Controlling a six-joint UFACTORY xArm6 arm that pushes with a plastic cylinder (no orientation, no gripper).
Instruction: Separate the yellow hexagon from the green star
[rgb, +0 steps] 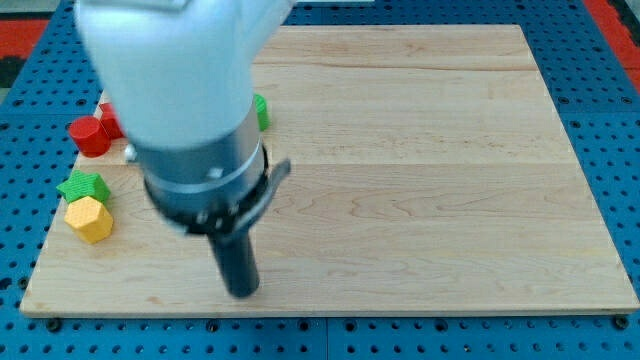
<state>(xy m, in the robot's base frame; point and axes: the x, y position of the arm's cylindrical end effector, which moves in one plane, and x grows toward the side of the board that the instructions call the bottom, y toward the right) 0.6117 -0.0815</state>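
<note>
The yellow hexagon (89, 219) lies near the board's left edge, touching the green star (83, 186) just above it. My tip (243, 291) rests on the board toward the view's bottom, well to the right of and a little below both blocks. The arm's white and grey body fills the upper left of the view.
A red cylinder (89, 136) sits above the star, with another red block (108, 120) next to it, partly hidden by the arm. A green block (261, 111) peeks out at the arm's right. The wooden board (420, 170) lies on a blue pegboard.
</note>
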